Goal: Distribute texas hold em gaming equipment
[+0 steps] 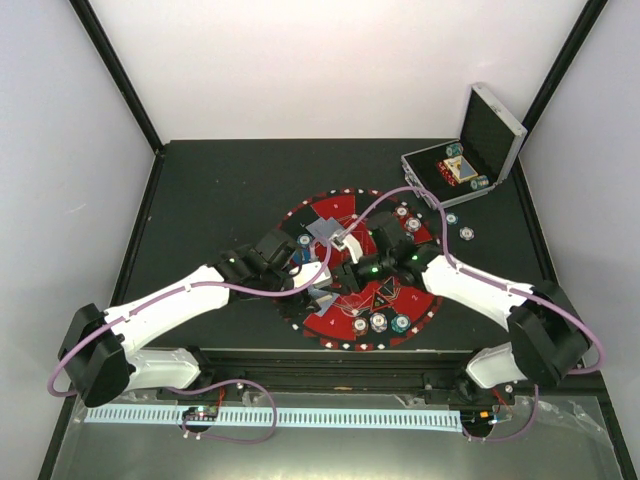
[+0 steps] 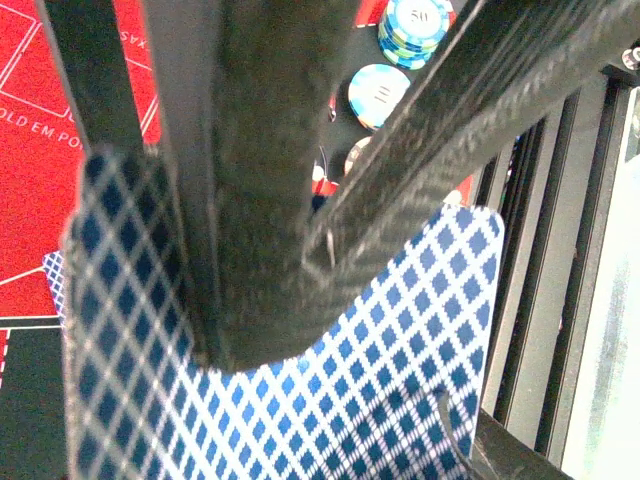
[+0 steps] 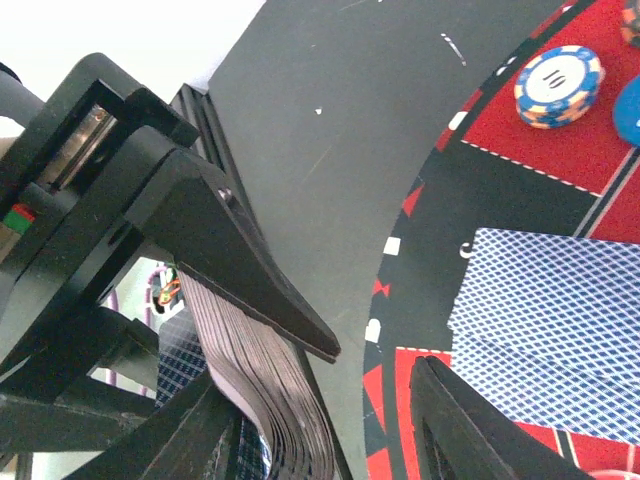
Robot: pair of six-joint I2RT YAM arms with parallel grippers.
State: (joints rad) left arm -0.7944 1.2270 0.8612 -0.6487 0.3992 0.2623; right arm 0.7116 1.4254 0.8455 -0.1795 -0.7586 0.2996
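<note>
My left gripper point(image 1: 300, 268) is shut on a deck of playing cards point(image 2: 380, 380) with blue diamond backs, held over the middle of the round red-and-black mat point(image 1: 335, 205). My right gripper point(image 3: 375, 358) stands open right beside it. One finger point(image 3: 260, 280) lies against the deck's bent edge point(image 3: 265, 400), and that edge, mat and table show between the jaws. Two dealt cards point(image 3: 550, 330) lie face down on the mat, seen as grey-blue cards point(image 1: 325, 232) from above. Poker chips point(image 1: 380, 322) sit at the mat's near edge, and a white-and-blue chip point(image 3: 558, 85) lies past the dealt cards.
The silver case point(image 1: 470, 150) stands open at the back right with chips and cards inside. Two chips point(image 1: 460, 226) lie on the black table between the case and the mat. More chips point(image 1: 407, 218) rest on the mat's right side. Both arms cross over the mat.
</note>
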